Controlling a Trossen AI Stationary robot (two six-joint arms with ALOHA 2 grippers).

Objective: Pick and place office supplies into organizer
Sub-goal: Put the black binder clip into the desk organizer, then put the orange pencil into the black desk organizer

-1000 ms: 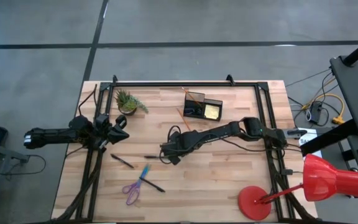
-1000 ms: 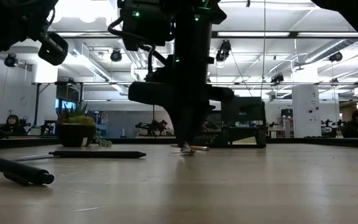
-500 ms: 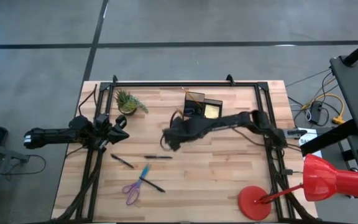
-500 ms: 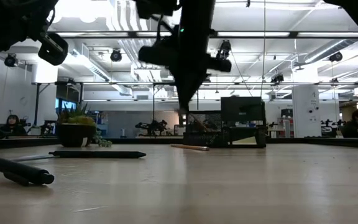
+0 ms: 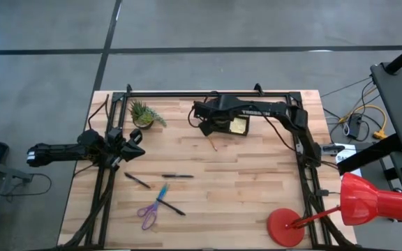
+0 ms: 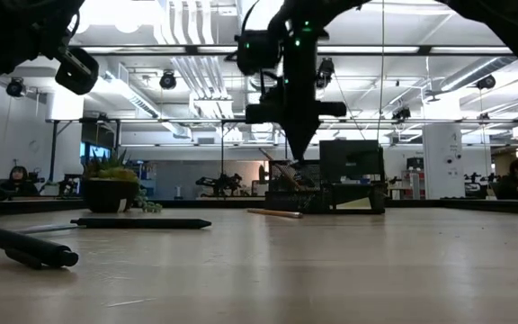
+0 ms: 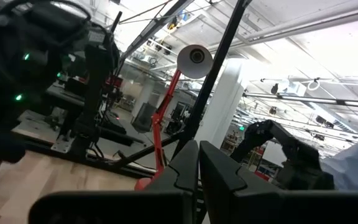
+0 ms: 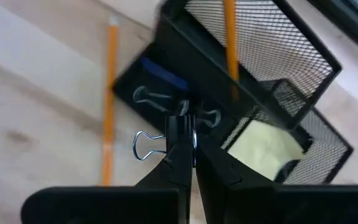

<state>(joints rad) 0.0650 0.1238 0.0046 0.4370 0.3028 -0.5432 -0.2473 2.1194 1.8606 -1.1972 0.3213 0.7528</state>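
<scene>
The right hand (image 5: 202, 120) hangs above the black organizer (image 5: 227, 120) at the far middle of the worktop (image 5: 257, 181), clenched on a small binder clip (image 8: 180, 127); its wire loops show over a front tray holding a blue piece. A yellow sticky-note pad (image 5: 238, 125) lies in the organizer's right compartment, an orange pencil (image 8: 229, 43) leans in the mesh back section, and another orange pencil (image 8: 109, 106) lies on the wood just beside it. The left hand (image 5: 135, 143) waits clenched and empty at the left edge. Purple scissors (image 5: 147, 213) and black pens (image 5: 176, 176) lie near the front left.
</scene>
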